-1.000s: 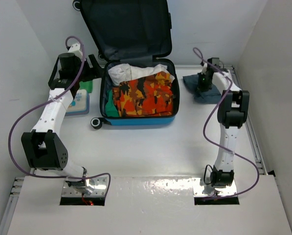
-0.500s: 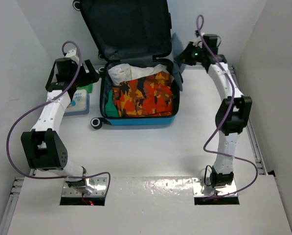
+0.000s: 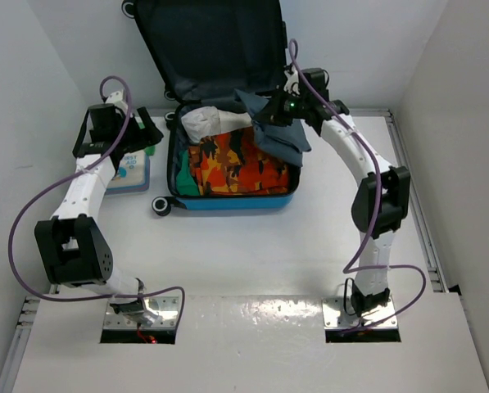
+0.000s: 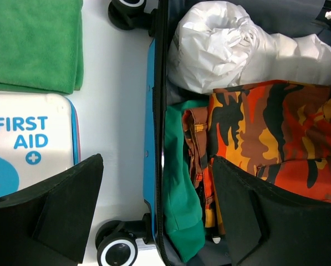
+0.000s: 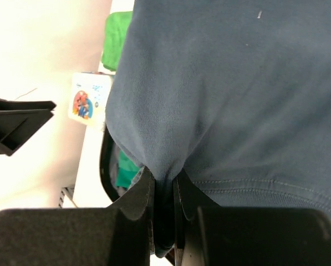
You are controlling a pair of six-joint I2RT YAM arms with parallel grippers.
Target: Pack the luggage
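The blue luggage (image 3: 228,201) lies open at the back of the table, its dark lid (image 3: 215,45) upright. It holds an orange camouflage garment (image 3: 236,168), a white bundle (image 3: 207,123) and a green garment (image 4: 184,199). My right gripper (image 3: 270,112) is shut on a dark blue-grey cloth (image 3: 281,131) and holds it over the case's right back corner; the cloth fills the right wrist view (image 5: 232,88). My left gripper (image 3: 142,131) is open and empty, hovering over the luggage's left wall (image 4: 149,166) beside the white first-aid box (image 4: 26,144).
A green folded cloth (image 4: 35,41) lies behind the first-aid box (image 3: 131,170). The luggage's black wheels (image 3: 160,206) stick out at its front left corner. White walls close in left, right and behind.
My right arm has lifted the blue-grey cloth from the table at the right and swung it left over the luggage. My left gripper has shifted slightly left.
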